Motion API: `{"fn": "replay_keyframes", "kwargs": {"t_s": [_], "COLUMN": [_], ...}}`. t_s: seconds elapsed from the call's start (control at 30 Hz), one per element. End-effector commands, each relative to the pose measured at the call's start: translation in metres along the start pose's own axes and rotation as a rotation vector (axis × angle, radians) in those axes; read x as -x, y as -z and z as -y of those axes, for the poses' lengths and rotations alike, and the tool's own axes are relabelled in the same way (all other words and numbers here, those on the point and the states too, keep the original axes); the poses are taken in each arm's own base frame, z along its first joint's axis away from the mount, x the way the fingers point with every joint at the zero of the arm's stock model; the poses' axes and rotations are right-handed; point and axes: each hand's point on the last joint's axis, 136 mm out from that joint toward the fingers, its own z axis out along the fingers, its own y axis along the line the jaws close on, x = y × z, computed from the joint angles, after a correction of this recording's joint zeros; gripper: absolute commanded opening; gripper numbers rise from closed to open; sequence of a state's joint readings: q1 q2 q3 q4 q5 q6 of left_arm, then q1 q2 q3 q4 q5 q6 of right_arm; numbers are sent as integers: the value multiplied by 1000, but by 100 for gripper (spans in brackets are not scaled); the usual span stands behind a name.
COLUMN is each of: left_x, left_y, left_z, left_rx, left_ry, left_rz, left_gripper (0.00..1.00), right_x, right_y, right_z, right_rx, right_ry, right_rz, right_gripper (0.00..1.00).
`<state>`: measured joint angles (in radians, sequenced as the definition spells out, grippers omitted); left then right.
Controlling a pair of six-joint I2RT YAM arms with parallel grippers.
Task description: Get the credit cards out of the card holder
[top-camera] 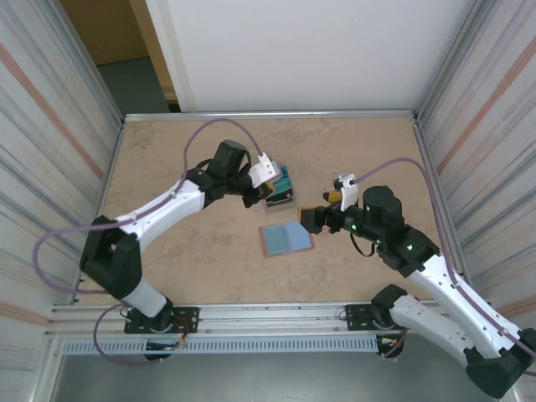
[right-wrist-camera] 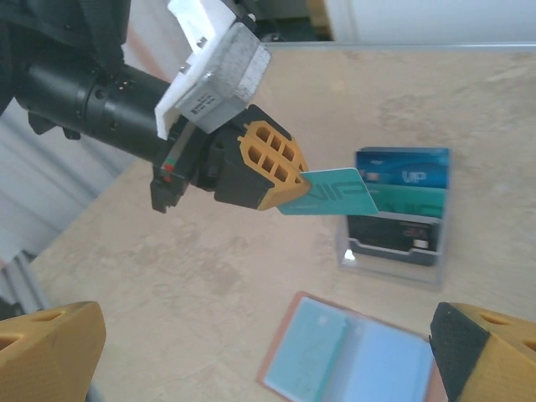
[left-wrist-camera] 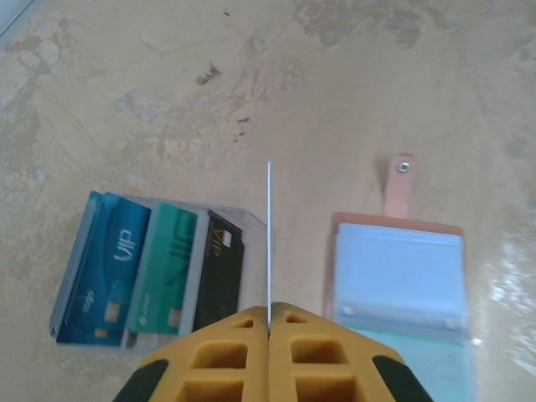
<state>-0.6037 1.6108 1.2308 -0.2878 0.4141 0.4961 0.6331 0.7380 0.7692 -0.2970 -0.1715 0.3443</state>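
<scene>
— On the beige stone-patterned table [top-camera: 209, 260], where is the tan leather bifold card holder [top-camera: 286, 238] found?
— It is laid open flat just beside the wide-spread right gripper [top-camera: 306, 219]; one pale teal card [right-wrist-camera: 314, 343] seems left in a pocket.
— And the small clear-plastic stand [right-wrist-camera: 389, 255]?
— A blue card [left-wrist-camera: 109, 268], a green card [left-wrist-camera: 163, 268] and a black card [left-wrist-camera: 218, 268] are stood in it. Close by, a teal plastic credit card [right-wrist-camera: 335, 193] is pinched by the left gripper [right-wrist-camera: 289, 180]; it should be kept upright, lowered into a free slot and released.

Tabletop [top-camera: 201, 260]: beige, marbled, with dark specks.
Stand [right-wrist-camera: 389, 266]: clear plastic, upright near the tabletop's middle.
Side walls [top-camera: 42, 126]: pale ribbed panels.
Rail [top-camera: 268, 314]: metal, along near edge.
</scene>
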Motion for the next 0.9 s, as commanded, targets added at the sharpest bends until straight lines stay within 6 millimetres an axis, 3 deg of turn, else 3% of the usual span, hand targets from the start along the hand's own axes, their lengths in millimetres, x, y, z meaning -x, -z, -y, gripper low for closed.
{"fn": "replay_keyframes", "kwargs": {"t_s": [0.0,0.13,0.33,0.87], "left_x": [16,8,-1,-26], "left_y": [-10,-30,-50,-72], "left_z": [-25,-42,-52,-61], "left_rx": [30,37,35,24], "left_ry": [-67,-63,-64,-39], "left_rz": [48,20,-26,-97], "left_gripper": [0,0,0,0], "right_x": [12,13,14,13], "right_y": [11,14,14,17], "right_z": [17,20,24,26], "right_rx": [-111,-132,-150,-158], "right_ry": [-33,-41,-55,-64], "right_rz": [52,58,65,68], "right_gripper": [99,99,99,99]}}
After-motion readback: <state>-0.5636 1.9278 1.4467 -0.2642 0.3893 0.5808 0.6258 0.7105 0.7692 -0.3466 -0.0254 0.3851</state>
